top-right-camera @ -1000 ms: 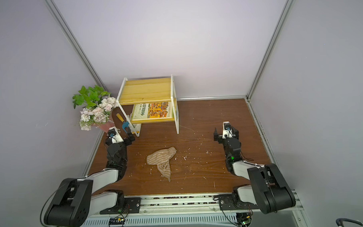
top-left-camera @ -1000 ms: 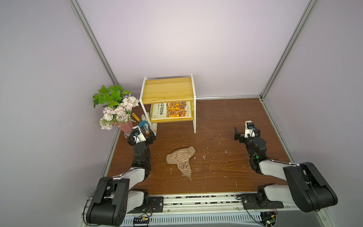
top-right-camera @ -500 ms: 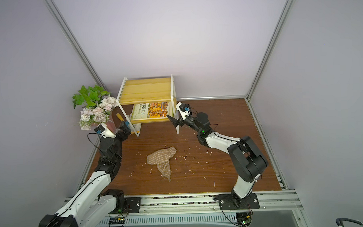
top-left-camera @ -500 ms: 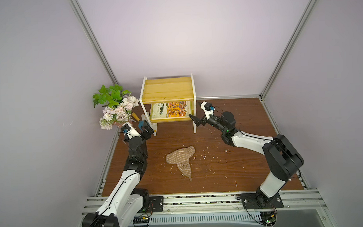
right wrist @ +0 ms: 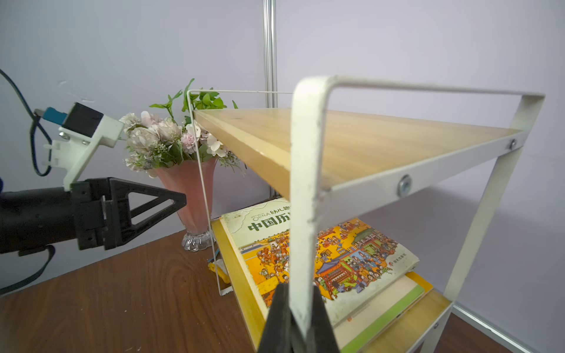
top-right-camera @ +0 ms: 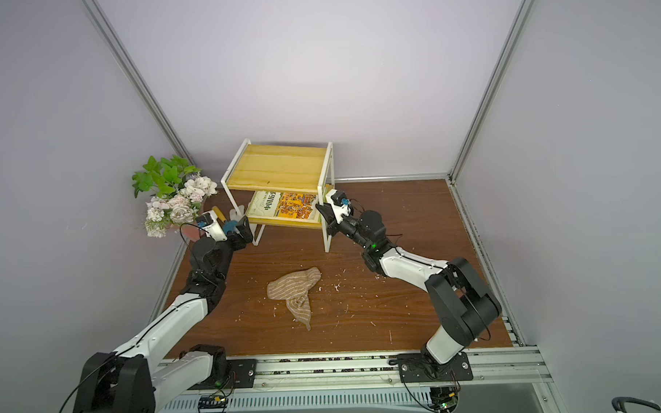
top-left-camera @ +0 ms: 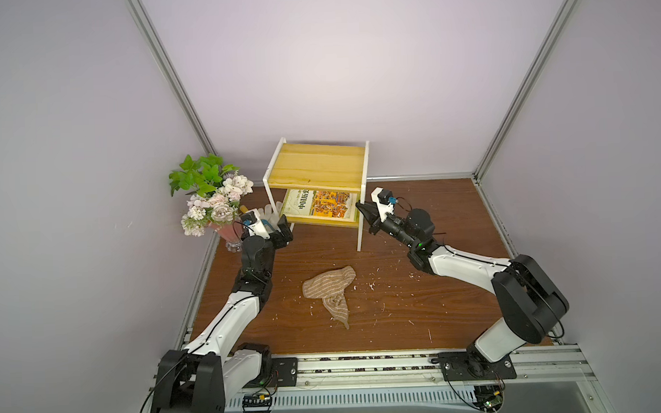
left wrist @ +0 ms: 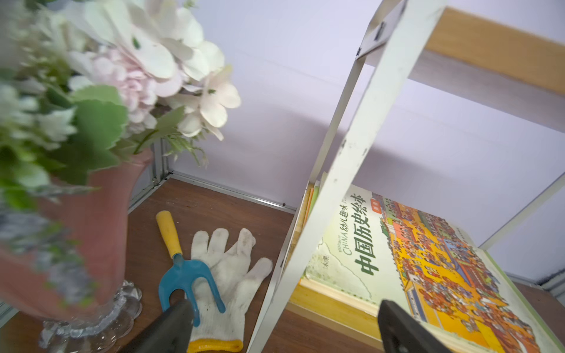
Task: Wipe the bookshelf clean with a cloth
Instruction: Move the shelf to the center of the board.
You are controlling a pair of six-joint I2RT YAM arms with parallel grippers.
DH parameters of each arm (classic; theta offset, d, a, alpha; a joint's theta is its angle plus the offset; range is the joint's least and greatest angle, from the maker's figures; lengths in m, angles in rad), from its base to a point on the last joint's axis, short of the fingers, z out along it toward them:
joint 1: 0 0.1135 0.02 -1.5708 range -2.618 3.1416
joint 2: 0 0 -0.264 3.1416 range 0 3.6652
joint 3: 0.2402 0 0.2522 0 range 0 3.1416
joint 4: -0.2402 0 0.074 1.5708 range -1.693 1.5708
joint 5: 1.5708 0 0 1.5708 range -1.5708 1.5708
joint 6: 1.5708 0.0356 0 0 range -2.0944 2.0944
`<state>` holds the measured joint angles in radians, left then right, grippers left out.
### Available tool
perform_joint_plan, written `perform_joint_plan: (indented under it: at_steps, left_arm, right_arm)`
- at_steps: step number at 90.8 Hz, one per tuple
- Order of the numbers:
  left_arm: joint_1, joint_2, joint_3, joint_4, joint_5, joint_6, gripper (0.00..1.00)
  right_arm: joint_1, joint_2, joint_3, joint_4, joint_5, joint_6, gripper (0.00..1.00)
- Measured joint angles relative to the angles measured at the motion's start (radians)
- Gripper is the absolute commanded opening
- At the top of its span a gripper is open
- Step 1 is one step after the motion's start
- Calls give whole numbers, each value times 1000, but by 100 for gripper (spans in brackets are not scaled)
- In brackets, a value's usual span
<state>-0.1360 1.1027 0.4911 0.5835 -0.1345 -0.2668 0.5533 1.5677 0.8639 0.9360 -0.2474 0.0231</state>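
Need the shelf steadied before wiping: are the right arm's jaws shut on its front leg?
Shut. In the right wrist view the right gripper clamps a white front leg of the bookshelf.

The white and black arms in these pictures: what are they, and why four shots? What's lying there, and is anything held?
They are the left arm and right arm of one robot, each ending in a two-fingered gripper. Two pictures come from a camera pair looking down on everything, the others from a small camera on each wrist. On the brown table stand a bookshelf with a book on its lower board and a vase of flowers. Between them lie a glove and a small garden fork. The striped cloth lies loose in the middle, untouched. The right gripper is shut on one front leg of the bookshelf. The left gripper is open, its jaws either side of the other front leg.
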Motion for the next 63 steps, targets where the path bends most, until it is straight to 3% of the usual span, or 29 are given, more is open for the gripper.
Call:
perform_joint_plan:
  at_steps: [18, 43, 51, 63]
  left_arm:
    - [-41, 58, 27, 38, 44, 34, 93]
    - [-115, 182, 98, 126, 159, 111, 90]
    - [-131, 230, 143, 139, 202, 129, 78]
    - [-182, 264, 184, 145, 240, 172, 42]
  right_arm:
    - [-80, -124, -93, -56, -45, -8, 0]
    - [-296, -259, -179, -126, -278, -23, 0]
    - [-348, -274, -186, -139, -340, -30, 0]
    - [-399, -250, -169, -138, -437, -35, 0]
